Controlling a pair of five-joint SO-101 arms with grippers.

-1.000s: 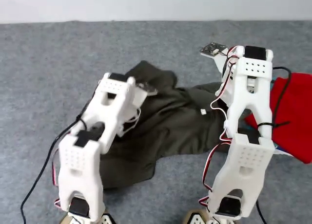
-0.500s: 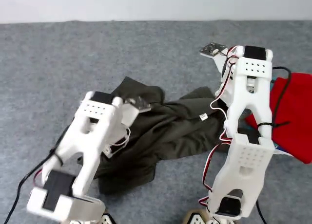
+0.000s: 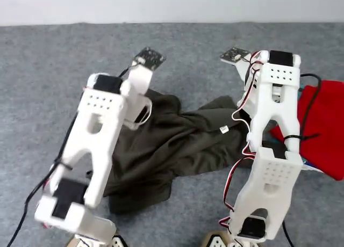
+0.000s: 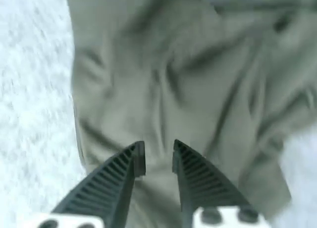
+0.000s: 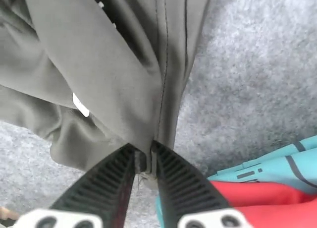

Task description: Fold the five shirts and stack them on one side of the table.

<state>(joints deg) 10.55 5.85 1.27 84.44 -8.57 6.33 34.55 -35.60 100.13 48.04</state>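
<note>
Olive shirt [image 5: 124, 64] between right jaws (left jaws apart)

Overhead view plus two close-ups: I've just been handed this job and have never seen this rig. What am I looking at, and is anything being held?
The white structures are two small robot arms, side by side at a grey table. The overhead picture comes from a fixed camera looking down over them. Each close-up comes from a camera on one arm's wrist, looking past that arm's gripper.

A crumpled dark olive shirt lies between the arms. The right gripper is shut on a fold of it. The left gripper hangs above the shirt, slightly open, with nothing in it. Beside the right arm lies a red shirt with teal cloth at its edge.
</note>
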